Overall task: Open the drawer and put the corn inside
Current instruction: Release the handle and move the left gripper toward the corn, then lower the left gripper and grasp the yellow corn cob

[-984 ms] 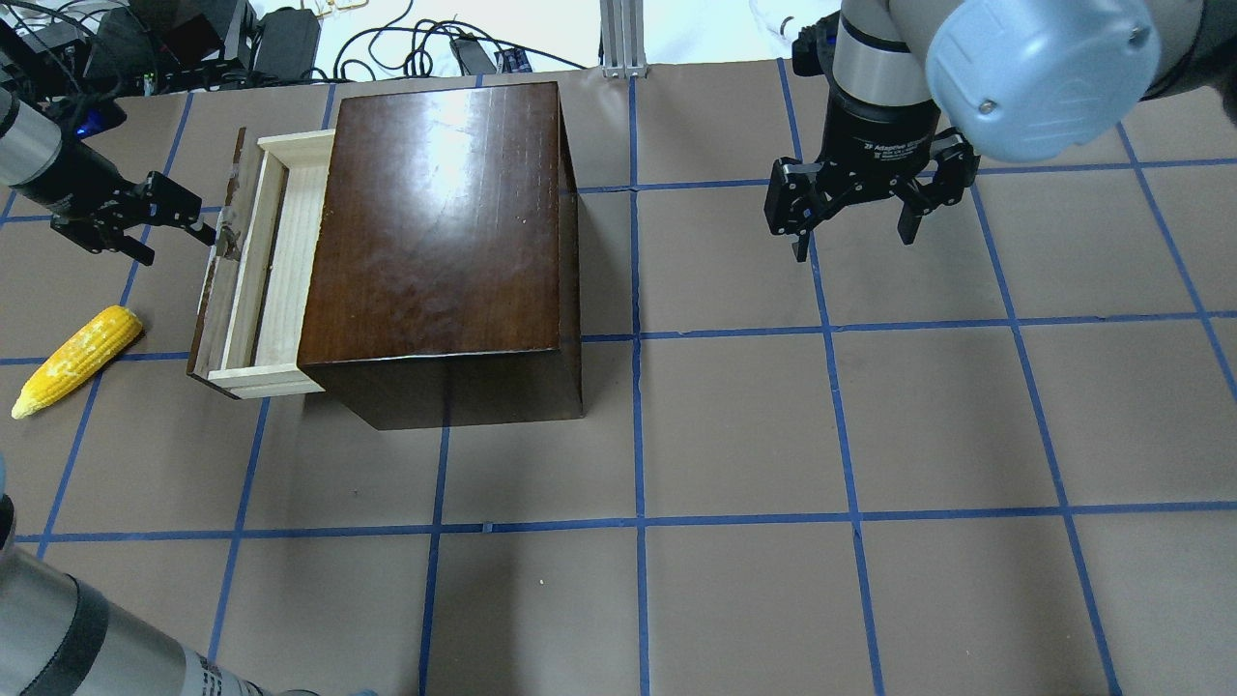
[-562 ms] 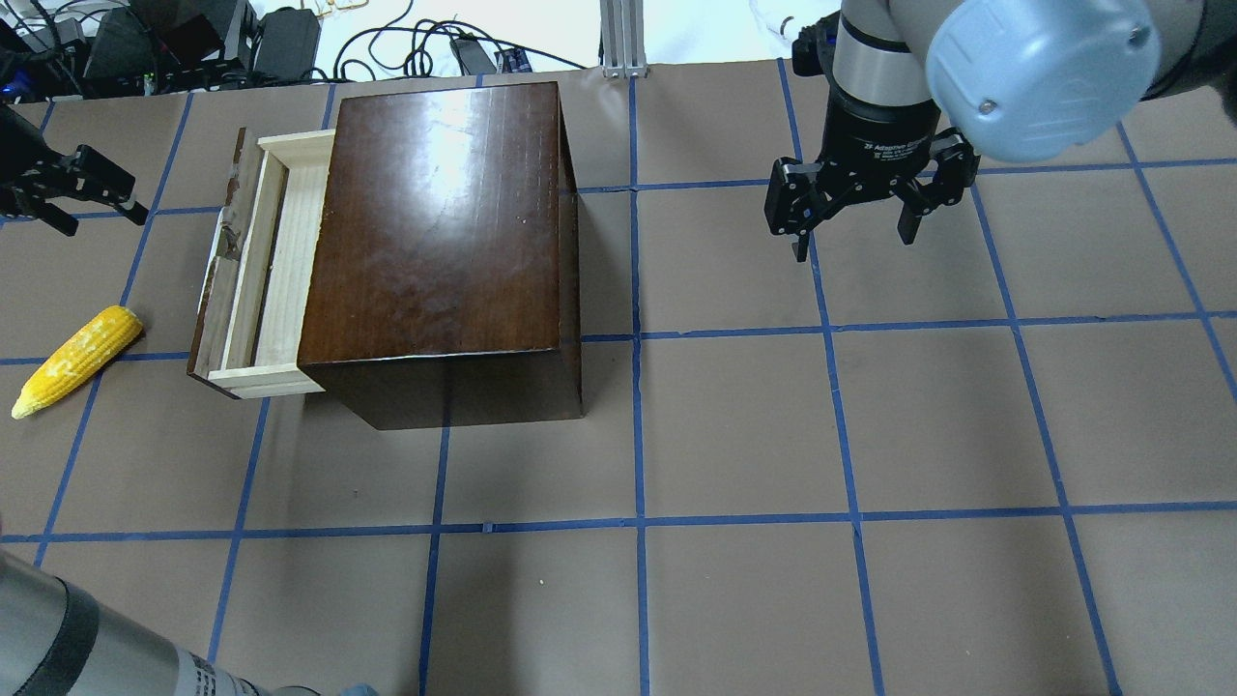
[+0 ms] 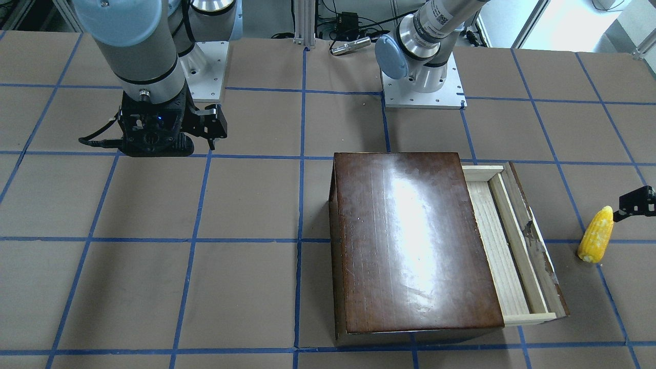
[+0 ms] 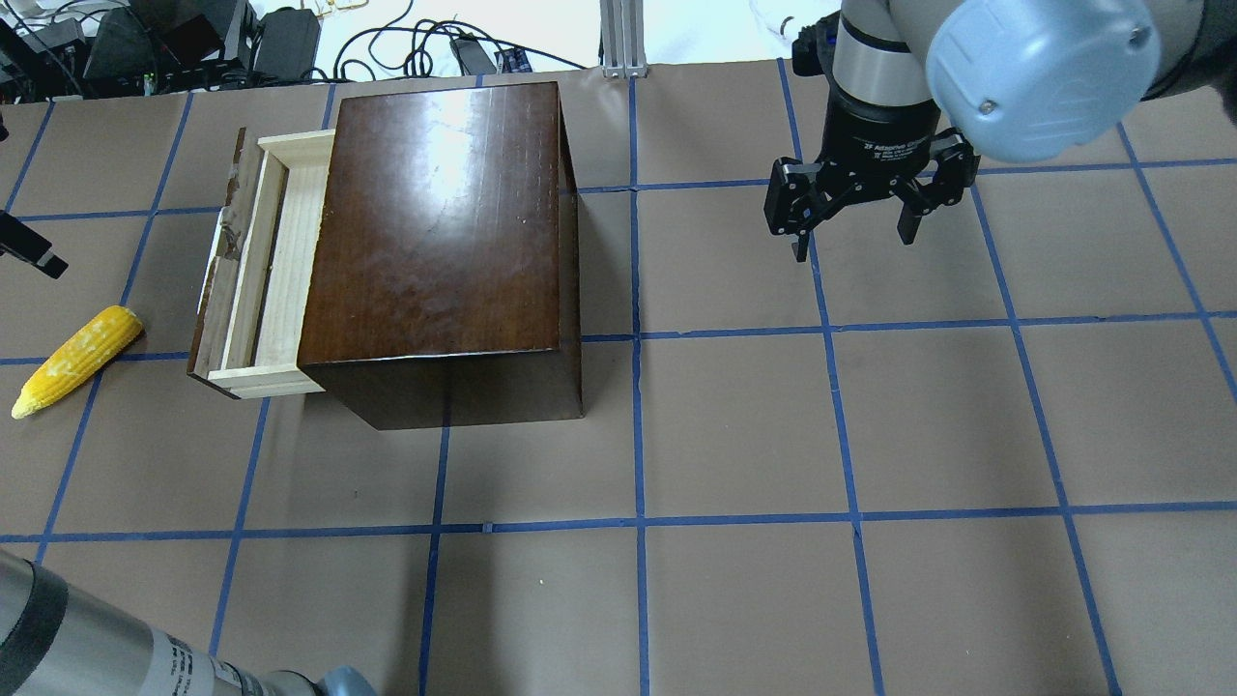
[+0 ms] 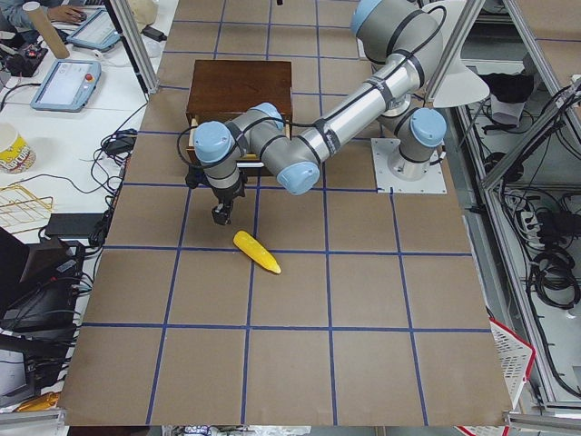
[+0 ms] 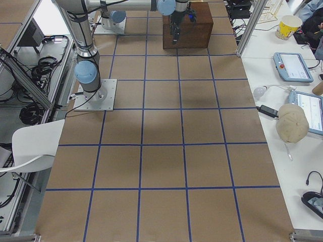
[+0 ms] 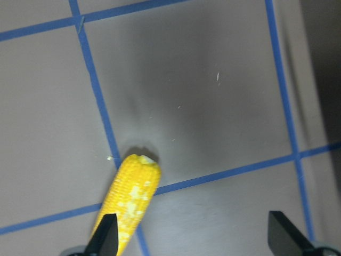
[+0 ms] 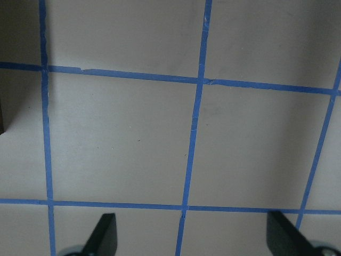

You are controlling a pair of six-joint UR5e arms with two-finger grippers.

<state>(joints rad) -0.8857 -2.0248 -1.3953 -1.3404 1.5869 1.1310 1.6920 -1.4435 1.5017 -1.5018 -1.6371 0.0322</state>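
Observation:
The dark-brown box stands left of the table's middle. Its drawer of pale wood is pulled out partway to the left, and what shows of its inside is bare; the worn front panel faces the corn. The yellow corn lies on the table left of the drawer, apart from it. My left gripper is open and empty, hovering well above the table beside the corn. Only one of its fingers shows at the overhead view's left edge. My right gripper is open and empty over the table at the far right.
Cables and power gear lie beyond the table's far edge, with an aluminium post beside them. The two arm bases stand at the robot's side of the table. Blue tape lines grid the brown table top.
My left gripper has drawn away from the drawer's front panel, out to the left and over toward the corn. The drawer stays pulled out. The right arm has not moved.

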